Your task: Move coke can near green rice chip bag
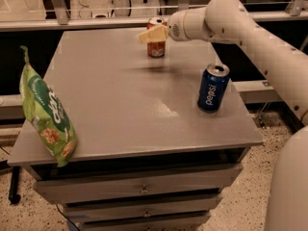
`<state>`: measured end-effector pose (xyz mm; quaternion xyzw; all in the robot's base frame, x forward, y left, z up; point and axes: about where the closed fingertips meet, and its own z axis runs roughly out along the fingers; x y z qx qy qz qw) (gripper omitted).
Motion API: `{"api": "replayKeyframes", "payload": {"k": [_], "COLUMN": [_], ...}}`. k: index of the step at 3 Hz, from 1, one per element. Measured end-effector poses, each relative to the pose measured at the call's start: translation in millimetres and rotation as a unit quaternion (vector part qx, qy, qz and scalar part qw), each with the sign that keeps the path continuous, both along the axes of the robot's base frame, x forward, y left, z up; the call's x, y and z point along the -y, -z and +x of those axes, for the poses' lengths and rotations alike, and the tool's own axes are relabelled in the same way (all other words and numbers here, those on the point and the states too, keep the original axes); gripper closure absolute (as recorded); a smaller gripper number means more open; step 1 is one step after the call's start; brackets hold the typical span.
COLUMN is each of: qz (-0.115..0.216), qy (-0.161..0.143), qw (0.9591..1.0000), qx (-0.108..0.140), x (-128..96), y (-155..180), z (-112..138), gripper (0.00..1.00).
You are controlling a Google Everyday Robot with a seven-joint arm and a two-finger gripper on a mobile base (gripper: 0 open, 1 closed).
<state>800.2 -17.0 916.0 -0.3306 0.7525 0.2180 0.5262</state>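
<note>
Table (139, 124): Pepsi can (213, 88), bag (48, 117); gripper (147, 35) above

Rounded white arm (250, 30) with cream-yellow pincer (147, 35) over the table (106, 95) far edge.

Blue Pepsi can (213, 87) stands upright near the right edge of the grey surface (115, 105), well apart from the claw (151, 34), which is at the far edge. Drawers (144, 190) sit below the surface, above a speckled floor (240, 208).
</note>
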Motion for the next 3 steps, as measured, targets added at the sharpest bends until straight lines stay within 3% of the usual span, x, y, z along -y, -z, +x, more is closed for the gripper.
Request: {"api": "replayKeyframes", "payload": {"k": [2, 3], "qz": [0.002, 0.001], "qy": [0.011, 0.011], "qw": [0.9999, 0.9999], "qx": [0.001, 0.004], "x": [2.5, 3.3], "y": [13.8, 18.2], "z": [15.7, 18.4], "gripper": [0.0, 0.16]}}
